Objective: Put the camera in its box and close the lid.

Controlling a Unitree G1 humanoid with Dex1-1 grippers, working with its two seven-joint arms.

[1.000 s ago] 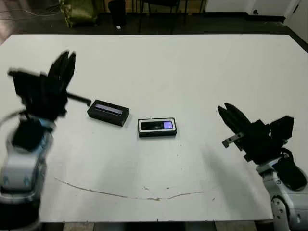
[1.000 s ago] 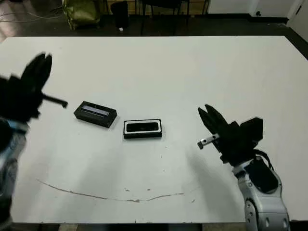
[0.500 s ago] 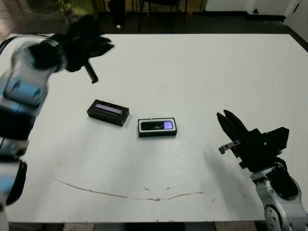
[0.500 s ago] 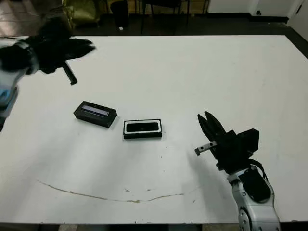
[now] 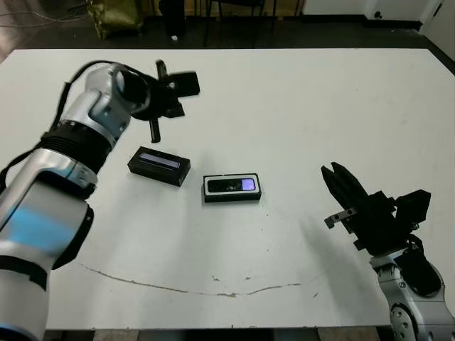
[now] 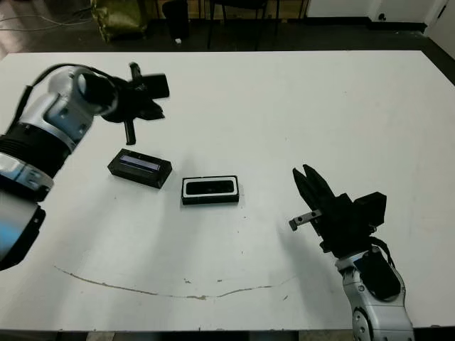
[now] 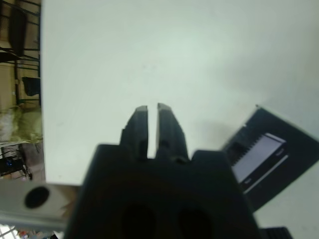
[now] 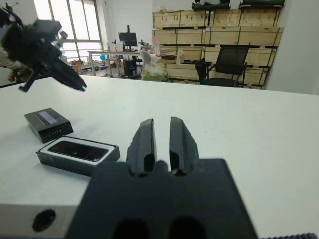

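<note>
1. The right tool (image 5: 340, 186) hovered near the table's (image 5: 298, 114) near right edge, its fingers nearly clenched and empty.
2. The camera (image 5: 232, 185) lay in its box (image 5: 232, 189) mid-table.
3. The lid (image 5: 159, 165) lay just left.
4. Just beyond the lid, the left tool (image 5: 154, 126) hung clenched, holding nothing.

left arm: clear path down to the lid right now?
Probably yes. The left end effector hangs above the table just beyond the lid, nothing lies between them, and the box sits apart to the side.
</note>
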